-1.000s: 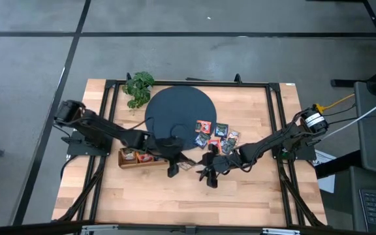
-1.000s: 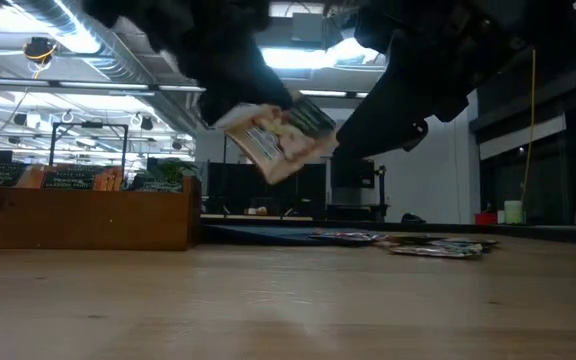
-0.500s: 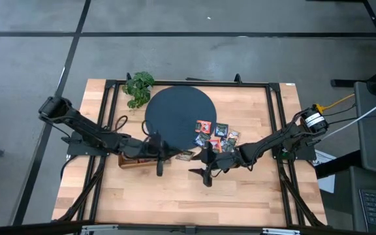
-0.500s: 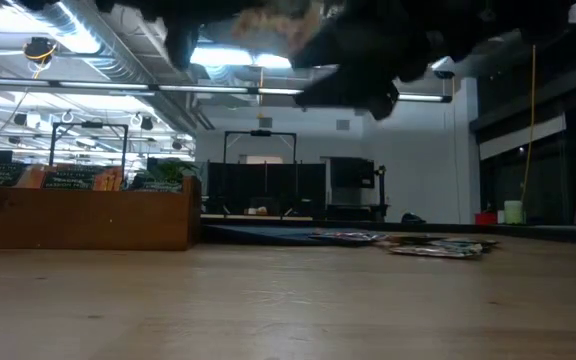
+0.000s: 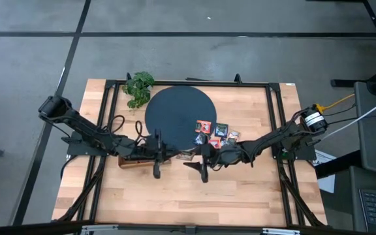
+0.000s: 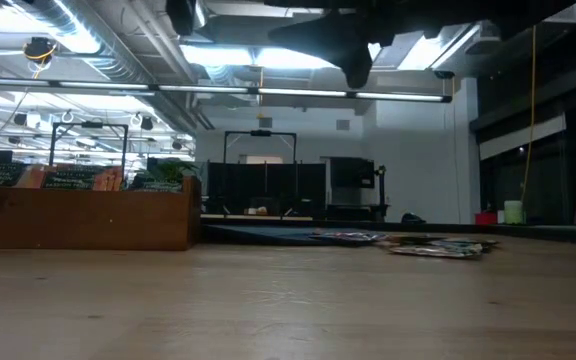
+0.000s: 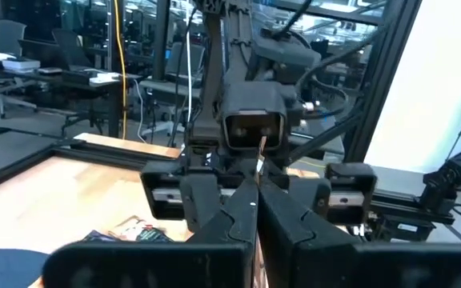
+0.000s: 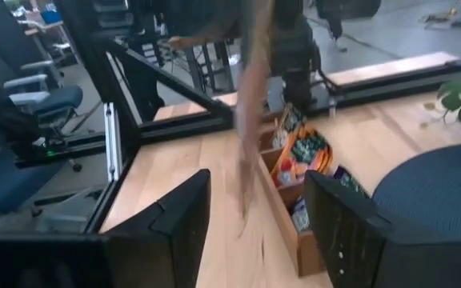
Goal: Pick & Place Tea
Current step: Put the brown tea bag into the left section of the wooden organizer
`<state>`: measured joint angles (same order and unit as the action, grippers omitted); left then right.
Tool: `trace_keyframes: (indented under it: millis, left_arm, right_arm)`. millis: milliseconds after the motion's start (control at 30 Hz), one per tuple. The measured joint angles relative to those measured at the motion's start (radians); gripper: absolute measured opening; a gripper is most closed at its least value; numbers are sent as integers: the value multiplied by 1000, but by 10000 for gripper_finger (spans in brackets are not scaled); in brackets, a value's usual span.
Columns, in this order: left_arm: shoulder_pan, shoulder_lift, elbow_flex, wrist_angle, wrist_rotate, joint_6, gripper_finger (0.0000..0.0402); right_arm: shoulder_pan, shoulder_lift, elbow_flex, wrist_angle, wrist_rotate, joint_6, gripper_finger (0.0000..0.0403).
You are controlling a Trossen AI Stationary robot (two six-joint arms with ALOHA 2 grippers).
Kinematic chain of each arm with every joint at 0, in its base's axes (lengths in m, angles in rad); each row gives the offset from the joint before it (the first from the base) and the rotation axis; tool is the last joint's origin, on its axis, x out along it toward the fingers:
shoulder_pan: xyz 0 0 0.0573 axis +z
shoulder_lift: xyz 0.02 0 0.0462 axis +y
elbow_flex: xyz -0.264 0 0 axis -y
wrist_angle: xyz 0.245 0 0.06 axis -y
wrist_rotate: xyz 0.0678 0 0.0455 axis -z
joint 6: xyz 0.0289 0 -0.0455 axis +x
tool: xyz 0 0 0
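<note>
Tea sachet, judged light, thin and floppy, hangs edge-on pinched between the pressed-together left gripper fingers facing the spread right gripper; best gripped by its flat faces.

No readable text, brand, number or sign anywhere. Light labels on the tea sachets beside the dark disc: print too small to read. Sachets standing in the wooden tray: pale lettering visible in the low view, not legible. Packets in the same tray in the right wrist view: blurred, colours only. No marking to make out on the arms or on the camera housing in the left wrist view.
</note>
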<state>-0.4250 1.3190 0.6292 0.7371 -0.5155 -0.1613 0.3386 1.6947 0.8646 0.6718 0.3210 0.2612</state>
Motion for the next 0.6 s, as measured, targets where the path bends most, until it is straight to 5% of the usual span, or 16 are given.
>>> trace_keyframes:
  millis: [333,600]
  left_arm:
    - [-2,0,0,-4,-18,19,2]
    - [-2,0,0,-9,-18,19,2]
  right_arm:
    - [-1,0,0,65,0,-10,179]
    - [-1,0,0,65,0,-14,35]
